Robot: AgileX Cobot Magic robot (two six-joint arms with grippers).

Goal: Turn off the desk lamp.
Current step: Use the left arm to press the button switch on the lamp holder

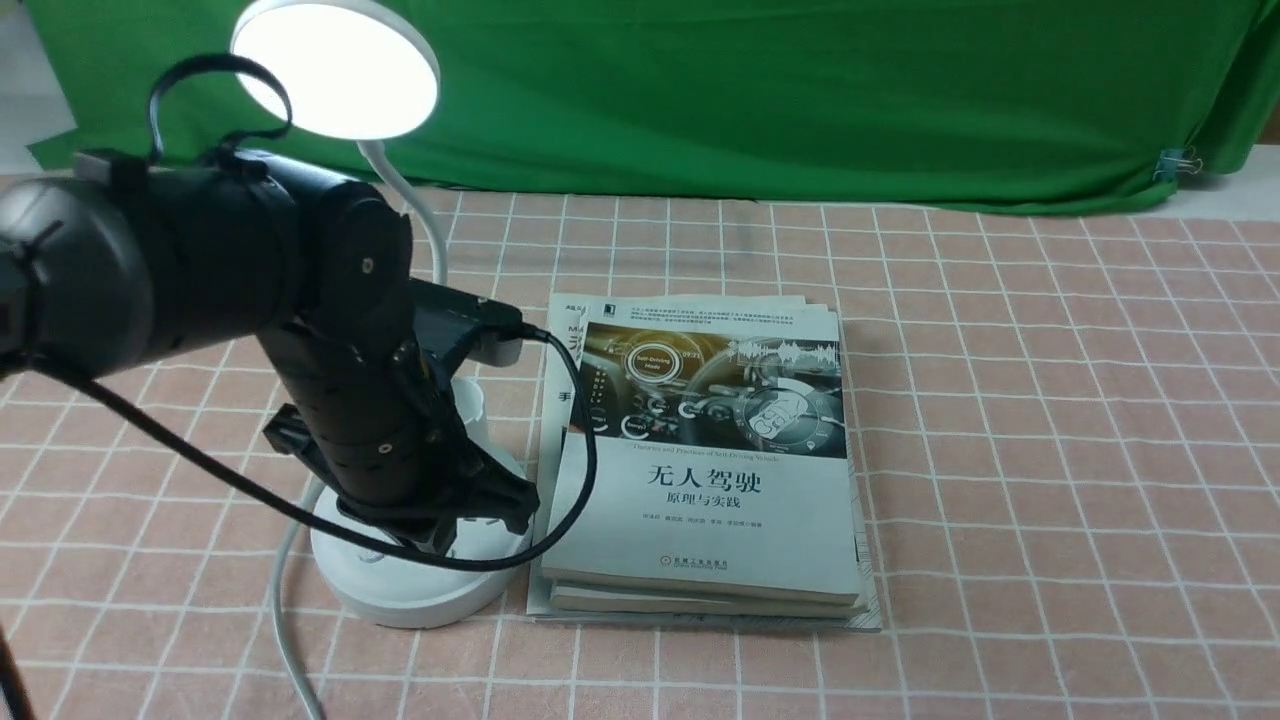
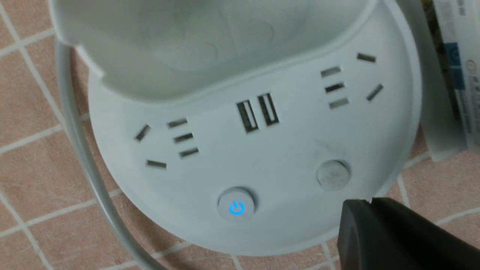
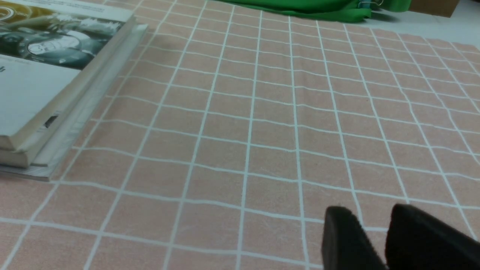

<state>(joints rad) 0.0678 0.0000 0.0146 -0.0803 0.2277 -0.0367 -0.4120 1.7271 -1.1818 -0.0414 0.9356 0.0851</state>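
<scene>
The white desk lamp stands at the table's left; its round disc head (image 1: 335, 68) is lit. Its thin neck (image 1: 415, 210) goes down behind my left arm to the round base (image 1: 400, 590). In the left wrist view the base (image 2: 262, 157) shows sockets, a cup holder (image 2: 187, 45), a button with a glowing blue power sign (image 2: 236, 206) and a plain round button (image 2: 333, 174). My left gripper (image 2: 369, 202) is shut and empty, its tip over the base's rim just beside the plain button; it also shows in the front view (image 1: 470, 520). My right gripper (image 3: 375, 213) is slightly open and empty above bare cloth.
A stack of books (image 1: 700, 470) lies right beside the lamp base and shows in the right wrist view (image 3: 45, 75). The lamp's white cord (image 1: 285, 620) runs off the near left edge. A green cloth (image 1: 800, 90) hangs at the back. The pink checked tablecloth (image 1: 1050, 450) covers the table.
</scene>
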